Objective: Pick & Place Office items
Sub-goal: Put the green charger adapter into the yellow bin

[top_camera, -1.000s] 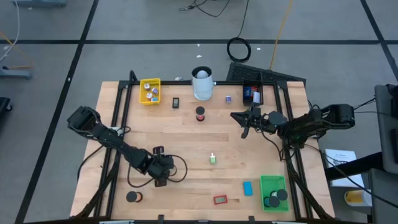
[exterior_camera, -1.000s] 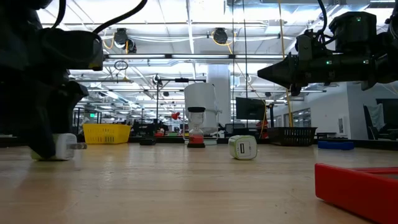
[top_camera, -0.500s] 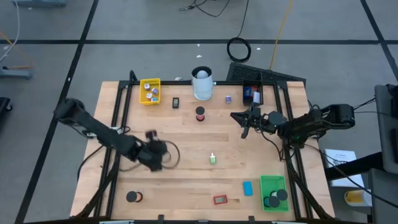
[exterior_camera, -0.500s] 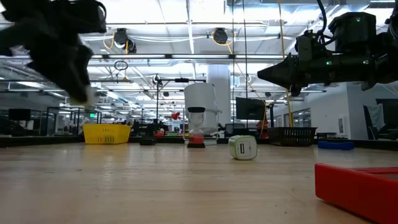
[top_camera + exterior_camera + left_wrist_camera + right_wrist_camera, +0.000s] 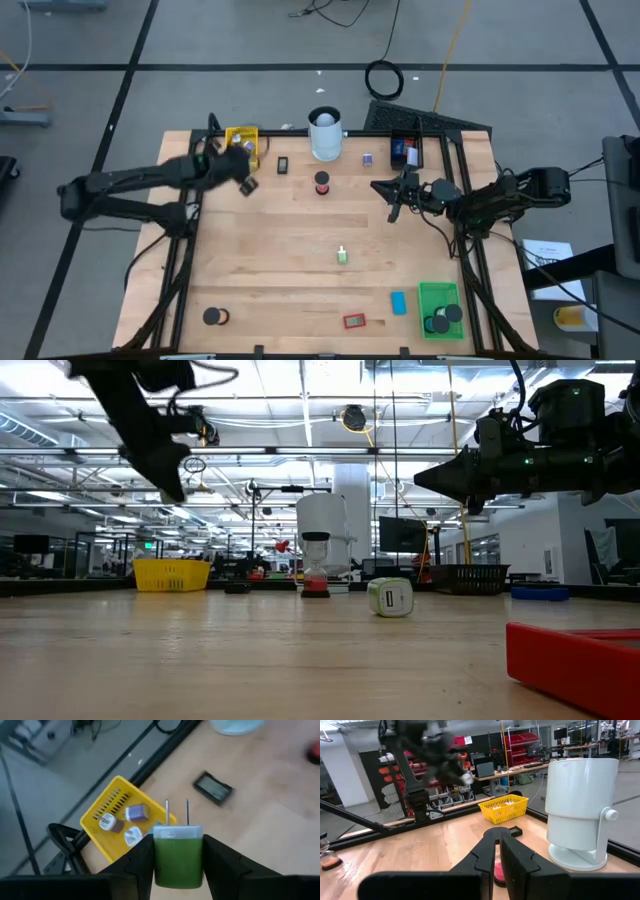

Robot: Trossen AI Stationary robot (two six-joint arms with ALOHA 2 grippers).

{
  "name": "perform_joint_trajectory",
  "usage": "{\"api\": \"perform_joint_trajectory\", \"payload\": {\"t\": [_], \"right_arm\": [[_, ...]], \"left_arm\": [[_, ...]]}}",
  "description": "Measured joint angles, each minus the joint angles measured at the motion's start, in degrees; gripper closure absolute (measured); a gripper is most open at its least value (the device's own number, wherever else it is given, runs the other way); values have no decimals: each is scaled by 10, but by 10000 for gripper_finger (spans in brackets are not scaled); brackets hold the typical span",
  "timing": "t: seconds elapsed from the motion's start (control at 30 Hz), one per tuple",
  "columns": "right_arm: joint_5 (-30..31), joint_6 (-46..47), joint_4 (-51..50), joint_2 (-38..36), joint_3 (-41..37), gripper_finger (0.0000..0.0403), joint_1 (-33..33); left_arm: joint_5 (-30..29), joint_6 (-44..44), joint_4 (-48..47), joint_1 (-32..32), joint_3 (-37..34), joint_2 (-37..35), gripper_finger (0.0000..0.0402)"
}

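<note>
My left gripper hangs above the table's far left, just short of the yellow tray, and is shut on a small plug block with two metal prongs. The tray holds several small pieces. Other office items lie scattered: a black piece, a red one, a green-white block, a blue block, a red frame and a black disc. My right gripper waits shut, in the air at the right. My left gripper pinches the plug block's two opposite sides between its two fingers. The prongs stick out forward, away from the gripper. The fingers slant down toward the far right, and the block is lifted clear of the table.
A tall white cylinder stands at the far middle. A black tray sits at the far right and a green tray with black discs at the near right. The table's middle is bare wood.
My left gripper has lifted the plug block off the near left of the table. It has swung up and toward the far edge, reaching the yellow tray, and has turned on the way. The block now hangs clear of the wood.
</note>
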Motion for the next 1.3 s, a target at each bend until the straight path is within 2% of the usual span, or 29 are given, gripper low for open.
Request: {"api": "perform_joint_trajectory", "payload": {"t": [0.17,0.3,0.47,0.73,1.03,1.3], "right_arm": [[0,0,0,0,0,385,0],[0,0,0,0,0,385,0],[0,0,0,0,0,385,0],[0,0,0,0,0,385,0],[0,0,0,0,0,385,0],[0,0,0,0,0,385,0]], "left_arm": [[93,65,90,160,0,51,260],[115,90,132,246,0,99,261],[133,91,159,321,0,153,261],[136,76,168,363,0,222,259],[169,62,188,368,0,260,252],[178,70,177,363,0,251,170]]}}
